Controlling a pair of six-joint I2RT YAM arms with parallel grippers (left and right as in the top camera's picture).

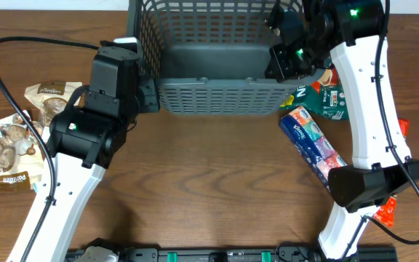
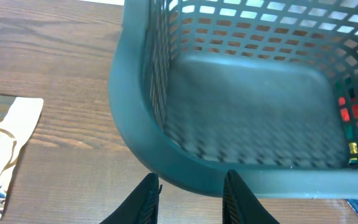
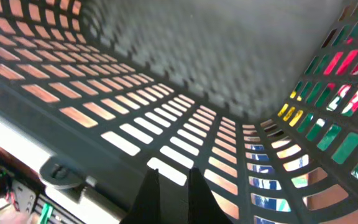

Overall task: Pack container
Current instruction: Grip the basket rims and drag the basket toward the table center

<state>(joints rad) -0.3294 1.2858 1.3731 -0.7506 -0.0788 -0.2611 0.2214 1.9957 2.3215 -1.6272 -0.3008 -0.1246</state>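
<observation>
Jaws of our left gripper [image 2: 189, 198] stand apart, empty, just beside a rim corner of the container [image 2: 129, 124] — a push could slide it. Our right gripper [image 3: 174, 196], narrowly parted and empty, hangs inside — the lattice wall might snag it.

In the overhead view the container [image 1: 209, 91] filled the upper middle, its floor open from above. The left gripper [image 1: 148, 91] crowded its lower-left corner and the right gripper [image 1: 284, 62] its right wall. Brown packets [image 1: 9, 142] lined the left edge. A blue pack [image 1: 311, 142] and a green packet [image 1: 327, 98] lay just right of the container. Bare table [image 1: 209, 182] spread across the lower middle.
</observation>
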